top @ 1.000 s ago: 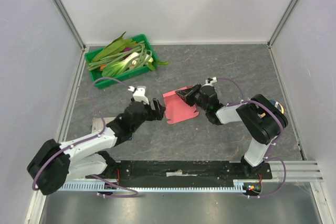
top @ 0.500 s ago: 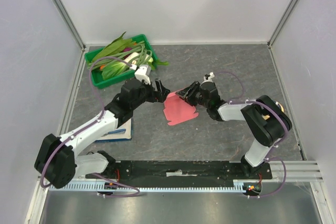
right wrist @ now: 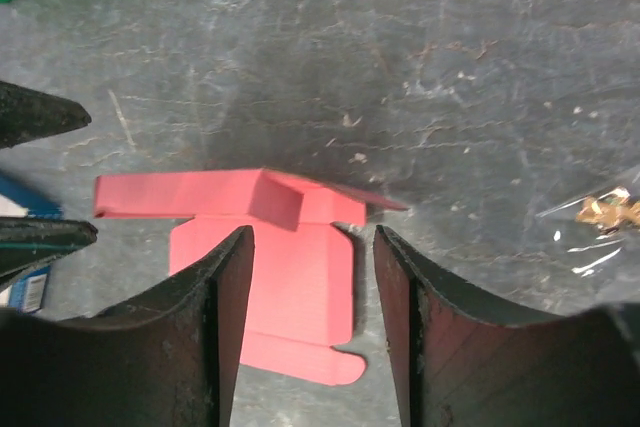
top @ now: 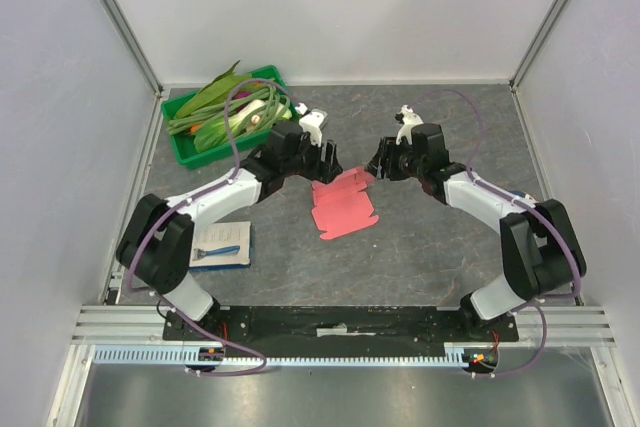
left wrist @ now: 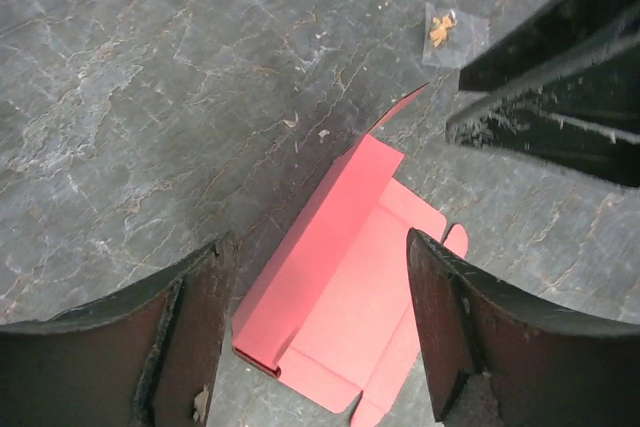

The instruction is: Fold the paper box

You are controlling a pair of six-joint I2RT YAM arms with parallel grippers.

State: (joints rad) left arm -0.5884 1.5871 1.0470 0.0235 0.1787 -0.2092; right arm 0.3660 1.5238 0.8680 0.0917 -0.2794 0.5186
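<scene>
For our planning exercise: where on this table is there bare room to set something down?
Free: bare table between right arm and back wall; the near strip between paper box and arm bases. Crowded: the middle, where left pincer and right pincer hang over the box; the green tray fills the far-left corner.

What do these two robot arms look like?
White links, bulky black joints, a purple cable looping along each. The left gripper and right gripper are black, each with two broad tapering fingers and a small white part at the wrist.
</scene>
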